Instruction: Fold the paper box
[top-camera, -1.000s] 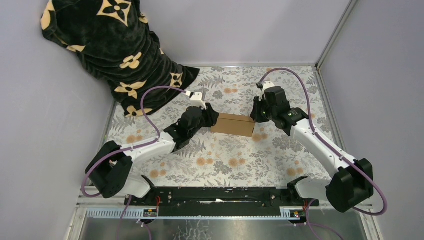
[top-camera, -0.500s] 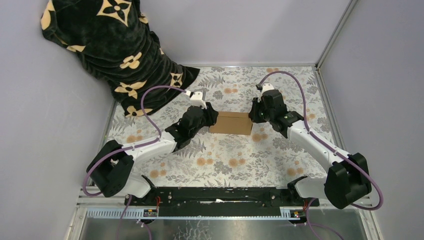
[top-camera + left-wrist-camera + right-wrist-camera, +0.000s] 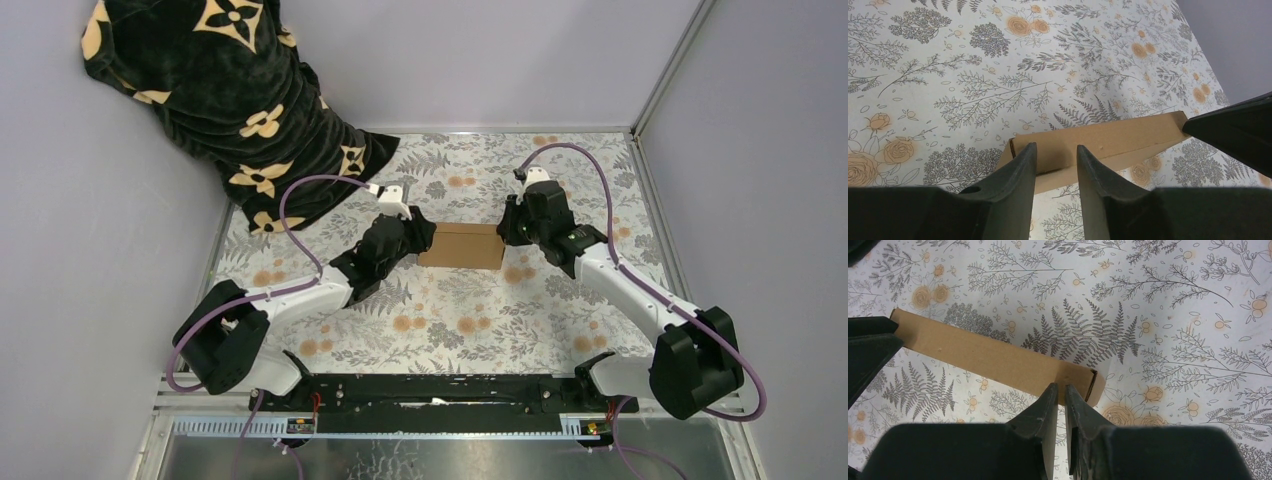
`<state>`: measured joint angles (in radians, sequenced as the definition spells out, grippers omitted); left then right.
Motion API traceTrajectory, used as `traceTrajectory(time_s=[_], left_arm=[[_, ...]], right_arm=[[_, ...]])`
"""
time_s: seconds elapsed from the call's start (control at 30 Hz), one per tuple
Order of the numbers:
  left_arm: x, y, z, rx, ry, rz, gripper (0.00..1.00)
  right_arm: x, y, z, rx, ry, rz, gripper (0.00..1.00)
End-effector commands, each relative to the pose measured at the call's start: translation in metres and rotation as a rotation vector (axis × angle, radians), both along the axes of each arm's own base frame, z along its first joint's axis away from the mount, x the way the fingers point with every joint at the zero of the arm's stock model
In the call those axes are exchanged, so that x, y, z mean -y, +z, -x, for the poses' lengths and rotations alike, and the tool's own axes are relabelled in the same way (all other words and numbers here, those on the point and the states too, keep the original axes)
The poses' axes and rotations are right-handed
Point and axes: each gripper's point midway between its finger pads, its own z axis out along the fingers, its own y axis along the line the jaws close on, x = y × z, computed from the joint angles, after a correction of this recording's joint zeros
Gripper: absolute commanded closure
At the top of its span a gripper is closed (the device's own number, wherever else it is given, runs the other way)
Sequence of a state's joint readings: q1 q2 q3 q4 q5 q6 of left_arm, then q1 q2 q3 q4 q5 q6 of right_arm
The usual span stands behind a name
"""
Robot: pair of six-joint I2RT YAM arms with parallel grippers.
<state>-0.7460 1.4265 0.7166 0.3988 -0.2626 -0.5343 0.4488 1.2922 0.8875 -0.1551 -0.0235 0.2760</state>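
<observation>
Folding step in hand: I have a claw at each end of the box.
The plain brown corrugated cardboard box [image 3: 462, 246] lies mid floral-papered counter [image 3: 460, 325]. The left claw [image 3: 1055, 160] is part-spread over its left end and the right claw [image 3: 1061, 390] is pressed nearly together at its right end. Next, I judge, I need a sure pinch on a flap.

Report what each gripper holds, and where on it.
Right fingers pinch the paper box at its near edge by its right end. Left fingers straddle its left end; whether they clamp it cannot be told.
</observation>
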Motion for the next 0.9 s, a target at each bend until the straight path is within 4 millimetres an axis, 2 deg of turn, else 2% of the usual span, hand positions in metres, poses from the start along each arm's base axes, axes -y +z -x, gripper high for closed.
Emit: traceTrajectory(time_s=[0.0, 0.57, 0.87], left_arm=[[-0.009, -0.063, 0.031, -0.156, -0.037, -0.116, 0.58], [-0.012, -0.088, 0.037, -0.187, -0.030, -0.137, 0.58], [-0.012, -0.091, 0.042, -0.194, -0.040, -0.149, 0.58]], right_arm=[[0.006, -0.056, 0.046, -0.228, 0.031, 0.046, 0.83], [0.001, -0.082, 0.056, -0.287, 0.046, 0.019, 0.83], [0.002, -0.088, 0.066, -0.305, 0.052, 0.006, 0.83]])
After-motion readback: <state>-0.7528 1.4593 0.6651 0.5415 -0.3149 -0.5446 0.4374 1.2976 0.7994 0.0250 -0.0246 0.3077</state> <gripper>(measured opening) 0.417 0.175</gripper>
